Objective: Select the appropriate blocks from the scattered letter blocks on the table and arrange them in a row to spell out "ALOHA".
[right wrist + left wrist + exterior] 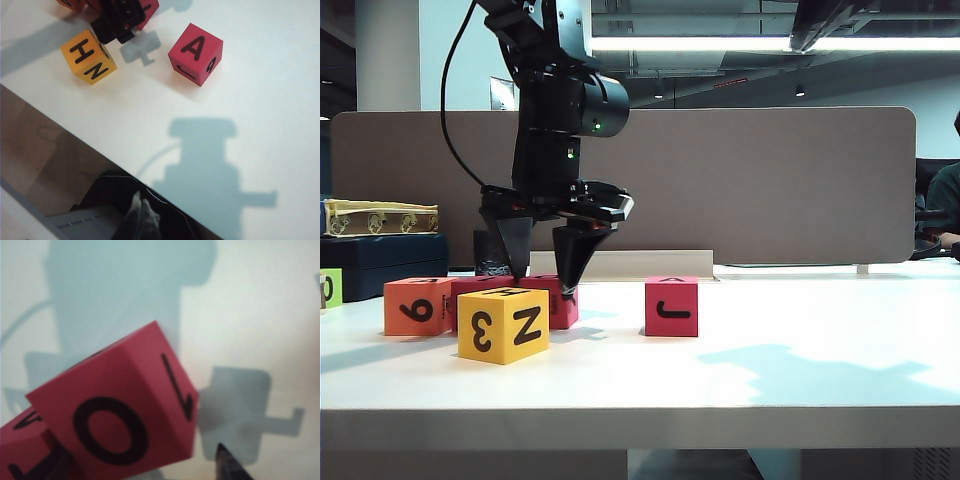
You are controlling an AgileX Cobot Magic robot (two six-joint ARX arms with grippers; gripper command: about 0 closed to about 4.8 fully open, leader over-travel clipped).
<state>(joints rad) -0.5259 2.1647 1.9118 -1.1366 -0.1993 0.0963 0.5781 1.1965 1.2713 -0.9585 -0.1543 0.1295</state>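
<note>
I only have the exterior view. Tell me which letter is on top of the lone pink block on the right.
Observer: The right wrist view shows an A on top of the lone pink block.
Operator: Now report which block sits at the left gripper.
Observer: The left gripper stands open around the O block. It is pink, and the left wrist view shows an O on one face.
Operator: Find me the right gripper in my view.
Observer: The right gripper shows at the top edge of the exterior view, right of centre. It appears to sit off the front edge of the table, well clear of the blocks.
</note>
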